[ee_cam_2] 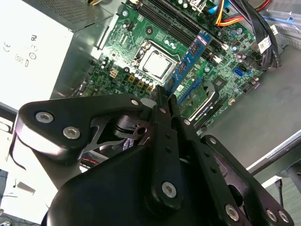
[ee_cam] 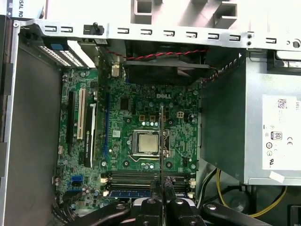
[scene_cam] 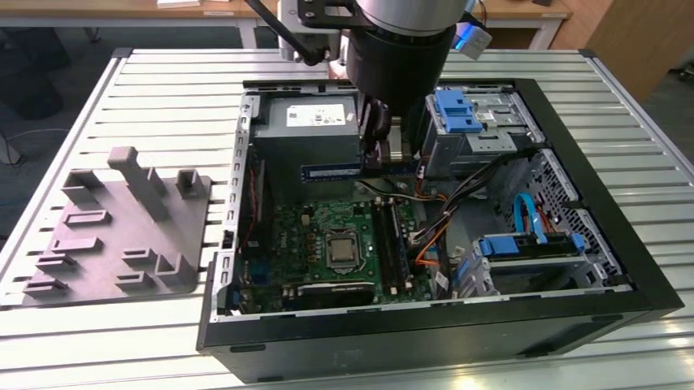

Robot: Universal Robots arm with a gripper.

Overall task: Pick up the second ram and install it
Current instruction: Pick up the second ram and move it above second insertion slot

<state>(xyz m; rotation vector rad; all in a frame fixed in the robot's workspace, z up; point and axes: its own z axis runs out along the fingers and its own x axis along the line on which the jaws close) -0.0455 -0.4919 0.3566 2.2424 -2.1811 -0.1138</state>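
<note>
The fingers point(ee_cam_2: 157, 110) are closed on the second ram point(ee_cam_2: 188, 63), pinching the dark blue stick near its middle so that it juts out on both sides of them. In the exterior view the arm reaches down into the open computer case point(scene_cam: 607, 268), which lies on the slatted metal counter point(scene_cam: 162, 89). The second ram point(scene_cam: 331, 171) is held level on its long edge in front of the face of the power-supply box point(scene_cam: 309, 122). It runs left to right in the exterior view, above the green board point(scene_cam: 314, 236), and is not seated in any slot. In the first wrist view the stick shows edge-on as a thin line point(ee_cam: 162, 141) passing just beside the processor point(ee_cam: 146, 142). Another blue stick point(ee_cam: 129, 193) sits in one of the long slots. A grey fixture block point(scene_cam: 119, 227) rests on the counter beside the case.
</note>
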